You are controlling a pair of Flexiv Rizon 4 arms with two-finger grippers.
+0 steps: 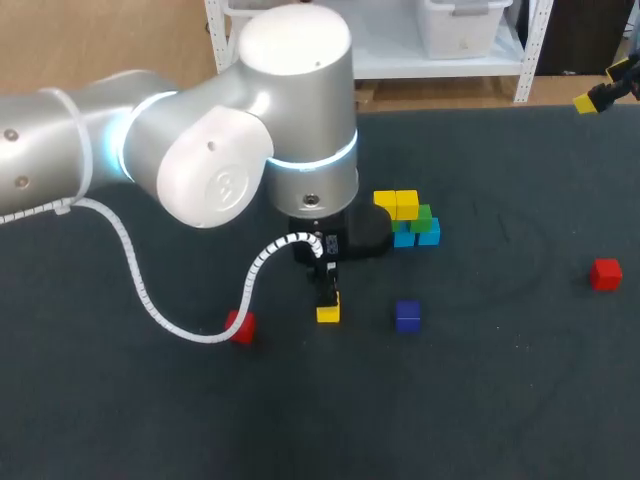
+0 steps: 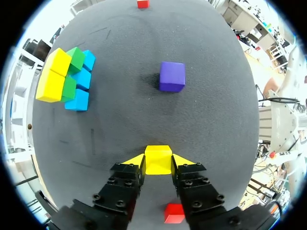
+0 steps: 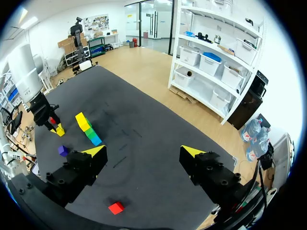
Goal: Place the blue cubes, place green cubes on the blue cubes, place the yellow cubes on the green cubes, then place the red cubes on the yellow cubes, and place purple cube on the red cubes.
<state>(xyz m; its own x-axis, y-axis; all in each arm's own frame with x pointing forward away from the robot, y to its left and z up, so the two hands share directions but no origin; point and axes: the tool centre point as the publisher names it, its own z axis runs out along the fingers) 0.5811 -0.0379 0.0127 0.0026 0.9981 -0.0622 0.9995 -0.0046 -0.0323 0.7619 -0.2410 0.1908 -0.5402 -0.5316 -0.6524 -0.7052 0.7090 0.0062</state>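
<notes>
**Stack part-built; yellow tier in hand**

Blue and green tiers are placed, with two yellows atop the stack [image 1: 408, 218]; left tool [image 2: 158, 163] is closed on a loose yellow cube [image 2: 158, 157] on the dark bench [image 1: 500, 400], near the stack; right tool [image 3: 144, 151] gapes wide, empty; red cubes [image 1: 605, 273] and purple cube [image 1: 407, 315] lie unplaced.

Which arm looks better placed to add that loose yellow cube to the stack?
Left. The left gripper has the yellow cube between its fingers, touching both sides, with the stack just ahead. The right gripper hangs open and empty, far off near the edge of the table.
</notes>
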